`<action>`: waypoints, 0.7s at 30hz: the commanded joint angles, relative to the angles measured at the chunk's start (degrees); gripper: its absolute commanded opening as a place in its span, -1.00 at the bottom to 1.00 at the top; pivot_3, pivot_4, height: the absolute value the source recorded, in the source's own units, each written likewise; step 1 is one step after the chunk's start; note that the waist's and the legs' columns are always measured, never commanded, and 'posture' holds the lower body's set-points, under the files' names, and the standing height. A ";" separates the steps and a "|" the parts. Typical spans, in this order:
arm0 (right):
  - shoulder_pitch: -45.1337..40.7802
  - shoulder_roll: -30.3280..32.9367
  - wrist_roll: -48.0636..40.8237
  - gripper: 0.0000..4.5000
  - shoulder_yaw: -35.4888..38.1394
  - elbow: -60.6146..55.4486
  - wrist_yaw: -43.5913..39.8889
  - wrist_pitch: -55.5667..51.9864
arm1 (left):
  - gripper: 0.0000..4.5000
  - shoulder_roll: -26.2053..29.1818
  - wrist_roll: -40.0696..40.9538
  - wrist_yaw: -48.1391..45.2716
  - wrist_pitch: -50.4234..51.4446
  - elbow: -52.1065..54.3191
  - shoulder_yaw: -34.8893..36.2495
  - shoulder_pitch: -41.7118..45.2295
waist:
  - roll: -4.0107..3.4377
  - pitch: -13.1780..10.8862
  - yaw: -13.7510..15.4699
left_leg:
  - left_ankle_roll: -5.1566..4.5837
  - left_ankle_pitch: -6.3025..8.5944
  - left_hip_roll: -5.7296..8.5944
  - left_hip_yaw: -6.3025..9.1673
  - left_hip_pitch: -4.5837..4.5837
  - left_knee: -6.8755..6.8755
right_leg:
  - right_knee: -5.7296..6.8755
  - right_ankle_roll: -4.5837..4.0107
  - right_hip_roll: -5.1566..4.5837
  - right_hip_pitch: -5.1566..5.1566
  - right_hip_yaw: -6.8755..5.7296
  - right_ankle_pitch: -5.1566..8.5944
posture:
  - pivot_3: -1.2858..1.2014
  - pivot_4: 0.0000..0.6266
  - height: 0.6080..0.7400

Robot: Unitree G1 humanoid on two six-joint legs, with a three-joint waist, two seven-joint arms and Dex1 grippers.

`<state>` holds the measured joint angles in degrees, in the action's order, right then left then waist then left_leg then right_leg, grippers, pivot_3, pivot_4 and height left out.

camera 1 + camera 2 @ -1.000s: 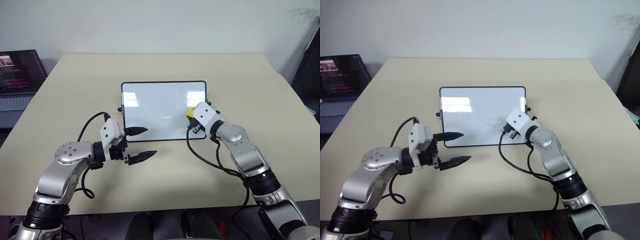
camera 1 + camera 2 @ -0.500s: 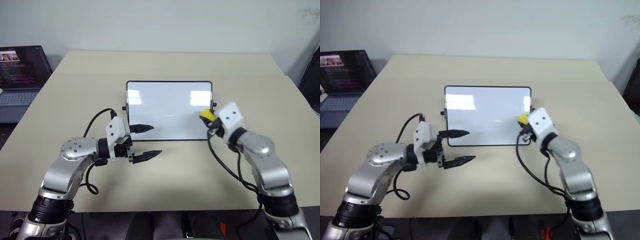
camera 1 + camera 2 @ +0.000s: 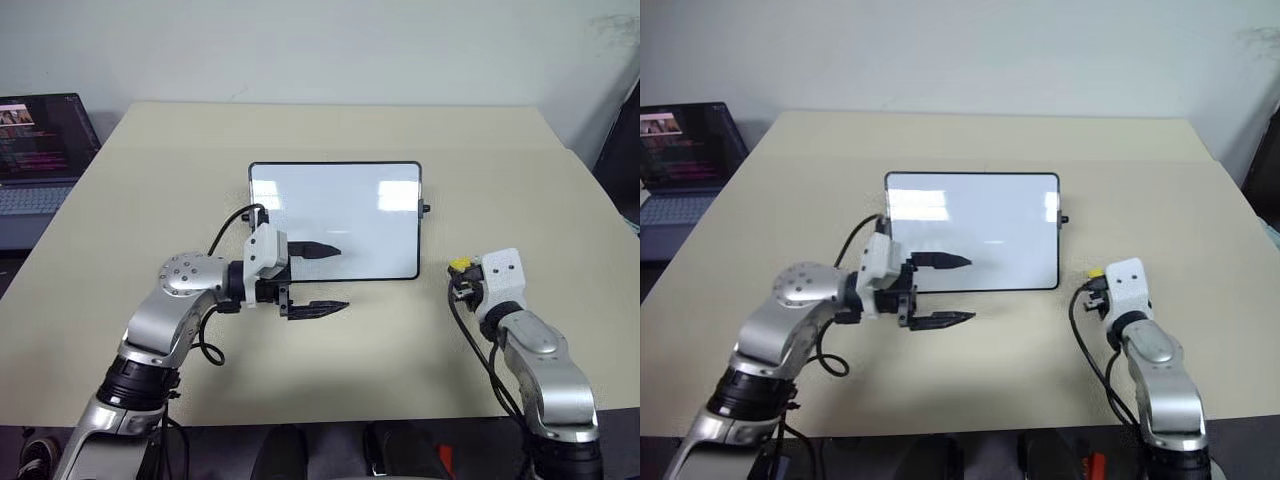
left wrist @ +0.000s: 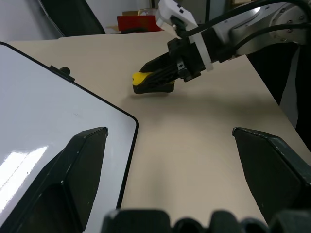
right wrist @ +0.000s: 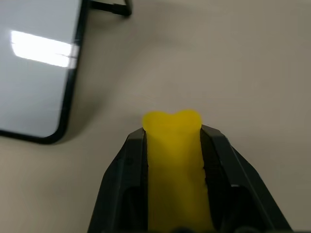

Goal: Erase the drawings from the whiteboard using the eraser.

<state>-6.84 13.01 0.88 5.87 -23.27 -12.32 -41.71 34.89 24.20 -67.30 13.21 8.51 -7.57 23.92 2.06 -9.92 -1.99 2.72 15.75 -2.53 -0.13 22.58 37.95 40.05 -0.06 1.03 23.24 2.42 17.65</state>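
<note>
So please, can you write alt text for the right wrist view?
The right gripper is shut on the yellow eraser, just above the beige table. One corner of the whiteboard, black-framed, lies apart from it.

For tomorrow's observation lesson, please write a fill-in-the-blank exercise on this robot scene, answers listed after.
1. The right gripper is shut on the ____ eraser.
2. The eraser is over the table, to the ____ of the whiteboard.
3. The left gripper has its fingers ____.
4. A ____ stands at the scene's far left.

Answers: yellow; right; open; laptop
</note>
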 commanded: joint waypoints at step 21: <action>-0.45 3.04 -11.13 0.99 9.50 -3.66 -2.21 6.07 | 1.00 -4.93 0.46 6.95 1.35 2.52 2.48 -0.96 | -0.05 0.02 0.31 | -0.01 0.00 0.00 0.07 0.08 0.01 | -0.01 0.00 -0.04 0.00 -0.05 -0.01 | 0.03 -0.52 1.00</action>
<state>-8.33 14.73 -7.95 13.72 -20.77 -12.28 -37.67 30.49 24.44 -62.67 14.66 10.68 -7.17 22.48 2.01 -9.89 -1.68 2.71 15.76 -2.53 -0.07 22.67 37.96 40.03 -0.06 0.99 23.24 2.37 17.64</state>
